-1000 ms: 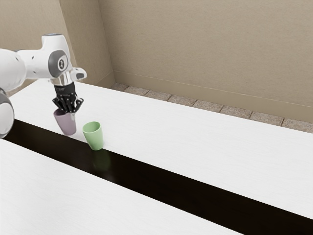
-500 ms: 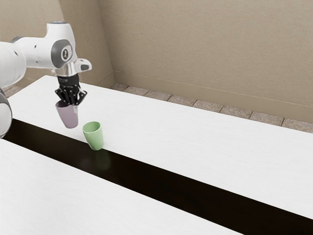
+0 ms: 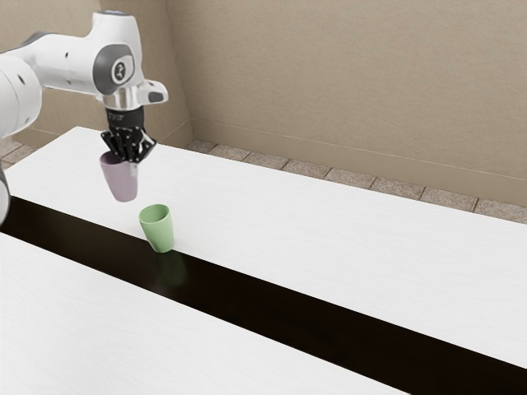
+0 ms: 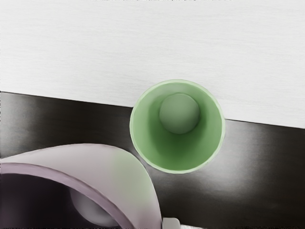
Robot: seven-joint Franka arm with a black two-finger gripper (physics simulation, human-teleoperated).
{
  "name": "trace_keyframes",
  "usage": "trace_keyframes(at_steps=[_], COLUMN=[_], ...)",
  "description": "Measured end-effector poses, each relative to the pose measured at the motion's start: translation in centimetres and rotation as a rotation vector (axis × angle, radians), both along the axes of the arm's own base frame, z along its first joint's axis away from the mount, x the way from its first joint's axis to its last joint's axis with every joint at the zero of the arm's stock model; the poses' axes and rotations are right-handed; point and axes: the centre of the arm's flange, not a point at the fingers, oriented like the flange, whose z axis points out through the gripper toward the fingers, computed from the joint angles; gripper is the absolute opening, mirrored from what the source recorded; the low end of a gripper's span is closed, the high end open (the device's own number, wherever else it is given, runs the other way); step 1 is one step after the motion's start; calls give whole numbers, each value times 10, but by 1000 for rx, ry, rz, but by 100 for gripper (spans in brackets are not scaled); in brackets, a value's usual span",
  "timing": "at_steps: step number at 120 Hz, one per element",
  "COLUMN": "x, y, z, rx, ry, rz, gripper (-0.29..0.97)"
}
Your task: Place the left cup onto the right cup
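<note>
The arm (image 3: 70,67) reaches in from the exterior view's left, with the gripper (image 3: 126,155) pointing down over the table (image 3: 346,239). The gripper is closed on the rim of the purple cup (image 3: 120,183). The cup hangs mouth up beneath it, in the air and clear of the tabletop. How the 2 fingers sit on the rim is hard to make out; they appear to pinch its wall from either side.

The green cup (image 3: 156,228) stands upright on the table, mouth up. It is lower than the purple cup and toward the exterior view's right of it, near but not touching. Its base sits at the border where the white tabletop meets the black strip (image 3: 272,309) that runs across the table.

In the wrist view the green cup (image 4: 177,148) is seen from straight above, with its round bottom showing inside. It straddles the line between the white surface (image 4: 143,47) and the black strip (image 4: 43,124). The purple cup (image 4: 102,174) appears as a large blurred rim close under the hand, beside the green cup and not over it.

Behind the table a beige wall (image 3: 346,74) rises above a row of floor tiles (image 3: 370,183).
</note>
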Motion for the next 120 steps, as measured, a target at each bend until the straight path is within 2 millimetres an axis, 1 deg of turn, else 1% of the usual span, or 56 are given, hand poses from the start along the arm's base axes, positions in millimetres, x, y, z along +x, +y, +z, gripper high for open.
trace_keyframes(at_steps=[22, 55, 72, 89, 120], x=[2, 4, 9, 13, 22], y=[-22, -42, -51, -56, -59], z=[2, -1, 1, 1, -9], rx=[11, 16, 19, 23, 33], ry=[16, 27, 18, 14, 22], rz=[-24, -36, -43, -42, -40], gripper=[-11, -11, -11, -11, -11])
